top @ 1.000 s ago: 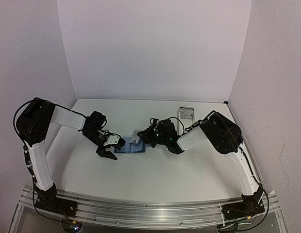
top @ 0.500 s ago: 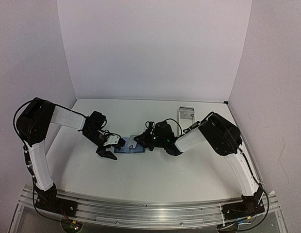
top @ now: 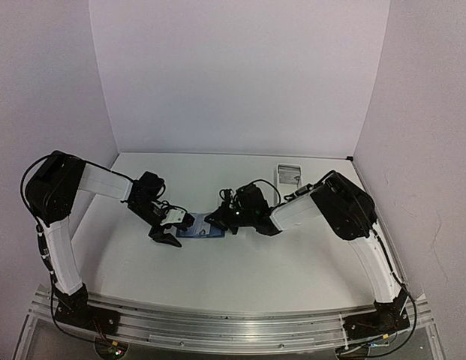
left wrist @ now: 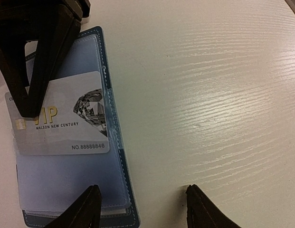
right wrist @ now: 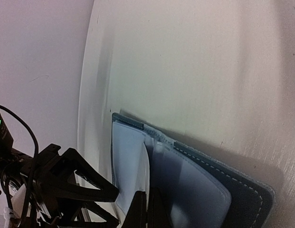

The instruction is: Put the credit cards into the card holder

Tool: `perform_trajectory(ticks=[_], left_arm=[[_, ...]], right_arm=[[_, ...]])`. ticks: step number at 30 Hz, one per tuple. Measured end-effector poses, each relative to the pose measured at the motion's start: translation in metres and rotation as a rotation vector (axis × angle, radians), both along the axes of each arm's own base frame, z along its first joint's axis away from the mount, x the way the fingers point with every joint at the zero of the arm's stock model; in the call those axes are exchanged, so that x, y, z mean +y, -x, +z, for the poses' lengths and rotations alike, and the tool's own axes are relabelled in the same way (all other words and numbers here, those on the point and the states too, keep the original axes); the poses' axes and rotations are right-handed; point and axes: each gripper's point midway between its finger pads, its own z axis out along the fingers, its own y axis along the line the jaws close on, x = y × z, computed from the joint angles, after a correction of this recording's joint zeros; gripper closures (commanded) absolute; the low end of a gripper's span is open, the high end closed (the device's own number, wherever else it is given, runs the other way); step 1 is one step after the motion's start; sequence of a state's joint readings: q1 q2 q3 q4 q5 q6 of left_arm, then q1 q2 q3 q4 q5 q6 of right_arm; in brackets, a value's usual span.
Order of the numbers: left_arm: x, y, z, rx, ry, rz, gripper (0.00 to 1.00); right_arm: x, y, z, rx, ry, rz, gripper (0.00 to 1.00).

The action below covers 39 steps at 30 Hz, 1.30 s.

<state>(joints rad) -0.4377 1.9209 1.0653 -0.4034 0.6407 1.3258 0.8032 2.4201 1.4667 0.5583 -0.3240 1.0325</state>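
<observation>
A: Pinching the card [left wrist: 71, 123] by its edge, why?
B: So our right fingers [left wrist: 38, 61] can steer it into the card holder [left wrist: 66, 180], open on the bench [left wrist: 209, 95]; our left fingers [left wrist: 199, 209] hover released at its corner, probably steadying.

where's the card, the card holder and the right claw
card [left wrist: 66, 113]: left wrist view, printed face beside the diamond
card holder [left wrist: 66, 183]: left wrist view, bare clear sleeve below the card
right claw [left wrist: 29, 107]: left wrist view, shut tips on the card

The right gripper [top: 214, 220] has slid left, farther over the card holder [top: 195, 231]. The credit card [left wrist: 66, 123] it pinches went along.
</observation>
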Motion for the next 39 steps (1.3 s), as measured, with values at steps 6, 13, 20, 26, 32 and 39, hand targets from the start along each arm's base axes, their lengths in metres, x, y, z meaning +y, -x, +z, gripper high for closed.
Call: perform_trajectory(ticks=[6,13,20,26,32,39], left_arm=[[0.0,0.0,0.0,-0.001,0.0,-0.001,0.39],[0.0,0.001,0.0,0.006,-0.002,-0.002,0.39],[0.011,0.005,0.015,0.102,-0.032,0.01,0.37],[0.031,-0.006,0.019,0.101,-0.053,0.048,0.41],[0.041,-0.023,0.008,0.021,-0.104,0.071,0.47],[0.035,-0.036,0.002,-0.079,-0.082,0.065,0.52]], right_arm=[[0.001,0.0,0.001,0.01,0.018,0.01,1.0],[0.014,-0.005,0.0,0.036,0.007,0.014,0.91],[0.017,-0.004,0.007,0.003,0.016,0.028,0.52],[0.021,-0.006,0.016,-0.06,0.098,0.054,0.31],[0.016,-0.011,0.021,-0.098,0.196,0.034,0.06],[0.017,-0.015,0.029,-0.123,0.247,0.015,0.04]])
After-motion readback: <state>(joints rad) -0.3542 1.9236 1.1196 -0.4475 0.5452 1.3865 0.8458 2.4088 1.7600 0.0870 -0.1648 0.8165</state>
